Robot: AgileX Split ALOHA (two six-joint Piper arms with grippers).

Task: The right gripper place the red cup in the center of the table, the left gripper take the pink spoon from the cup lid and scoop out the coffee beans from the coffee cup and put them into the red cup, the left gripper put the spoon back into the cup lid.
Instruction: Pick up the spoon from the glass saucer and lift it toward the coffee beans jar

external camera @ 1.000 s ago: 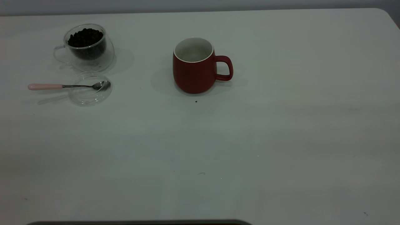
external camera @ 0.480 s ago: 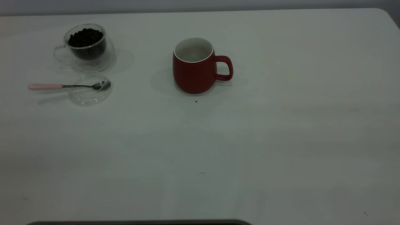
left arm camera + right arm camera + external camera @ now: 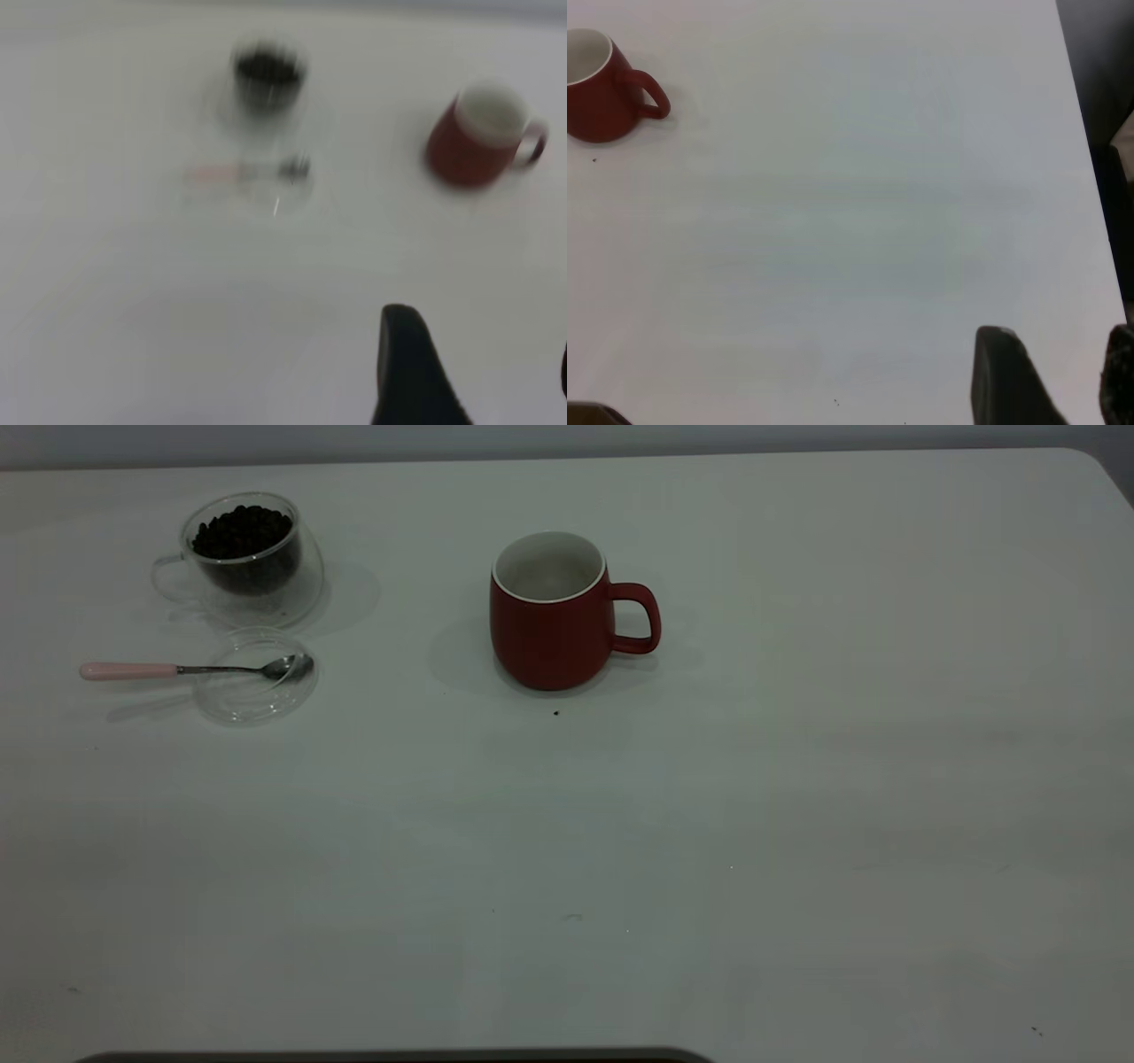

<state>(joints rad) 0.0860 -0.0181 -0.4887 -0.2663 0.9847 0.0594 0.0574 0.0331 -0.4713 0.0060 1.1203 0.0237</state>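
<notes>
The red cup (image 3: 549, 633) stands upright near the table's middle, handle to the right, and no beans show in what I see of its inside; it also shows in the left wrist view (image 3: 474, 142) and the right wrist view (image 3: 598, 88). At the far left stands the glass coffee cup (image 3: 248, 558) full of coffee beans. In front of it the pink spoon (image 3: 128, 670) rests with its metal bowl on the clear cup lid (image 3: 252, 686). Neither gripper appears in the exterior view. My left gripper (image 3: 478, 354) hangs open, well short of the spoon. My right gripper (image 3: 1057, 341) is open over the table's right side.
A tiny dark speck (image 3: 556, 712) lies just in front of the red cup. The white table (image 3: 797, 824) ends at a rounded far right corner. A dark strip (image 3: 390, 1056) runs along the near edge.
</notes>
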